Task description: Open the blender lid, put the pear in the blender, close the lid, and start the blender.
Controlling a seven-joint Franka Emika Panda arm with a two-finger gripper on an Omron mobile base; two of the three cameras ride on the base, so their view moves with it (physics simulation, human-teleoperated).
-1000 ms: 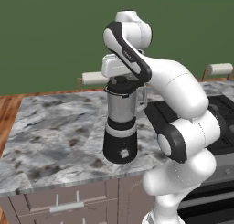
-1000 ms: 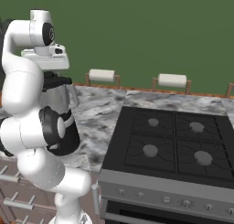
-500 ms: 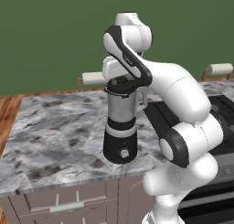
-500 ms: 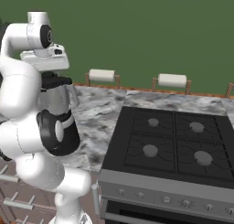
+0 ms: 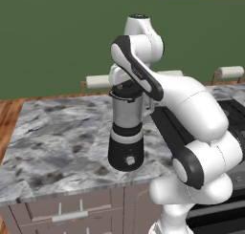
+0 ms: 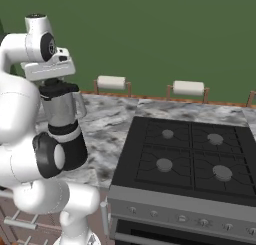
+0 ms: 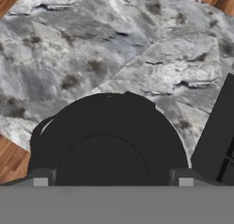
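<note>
My arm (image 5: 191,109) is glossy white, built of thick rounded links that swell into bulbous housings at each joint. Dark, nearly black bands mark the joints: one runs as a curved stripe along my upper link, another wraps the big elbow housing as a black ring around a white cap. In the right base view a round dark disc sits on the side of my topmost white housing, and below it a flat, boxy white hand flange. My column rises smooth and white from the base. My finger tips (image 7: 40,180) are small, grey, squared blocks.
</note>
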